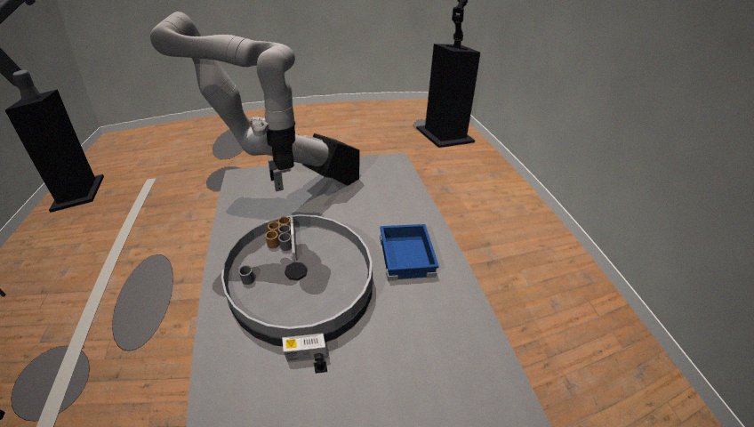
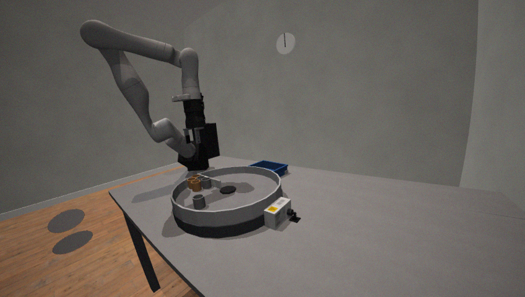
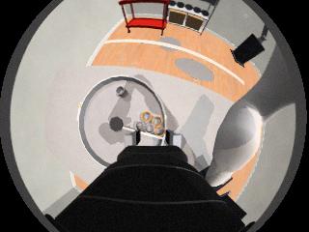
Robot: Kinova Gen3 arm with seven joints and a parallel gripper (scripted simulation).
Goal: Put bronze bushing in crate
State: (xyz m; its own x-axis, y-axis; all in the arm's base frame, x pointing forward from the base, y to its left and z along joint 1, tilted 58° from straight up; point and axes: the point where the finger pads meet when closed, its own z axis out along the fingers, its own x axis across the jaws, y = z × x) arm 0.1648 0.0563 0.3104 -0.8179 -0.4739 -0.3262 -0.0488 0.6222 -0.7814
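Note:
The round turning table point(image 1: 336, 312) point(image 2: 228, 212) point(image 3: 88, 100) stands in the middle of the grey table. At its back left, beside a white bar point(image 1: 292, 235), stands a cluster of bronze bushings point(image 1: 271, 240) point(image 2: 195, 185) point(image 3: 153, 118) and grey bushings point(image 1: 284, 241) point(image 2: 206, 182). A lone grey bushing point(image 1: 246, 275) point(image 2: 198, 202) point(image 3: 124, 93) stands at the left side of the disc. My gripper point(image 1: 278, 182) point(image 2: 194, 139) point(image 3: 153, 135) is open and empty, pointing down, high above the table just behind the cluster. The blue crate point(image 1: 386, 259) point(image 2: 282, 167) sits empty to the right of the turning table.
A black hub point(image 1: 295, 271) point(image 2: 227, 189) marks the disc's centre. A white control box point(image 1: 303, 343) point(image 2: 277, 213) with a barcode label sits at the turning table's front. The arm's black base point(image 1: 340, 161) stands at the table's back. Black pedestals point(image 1: 451, 95) point(image 1: 50, 148) stand on the floor.

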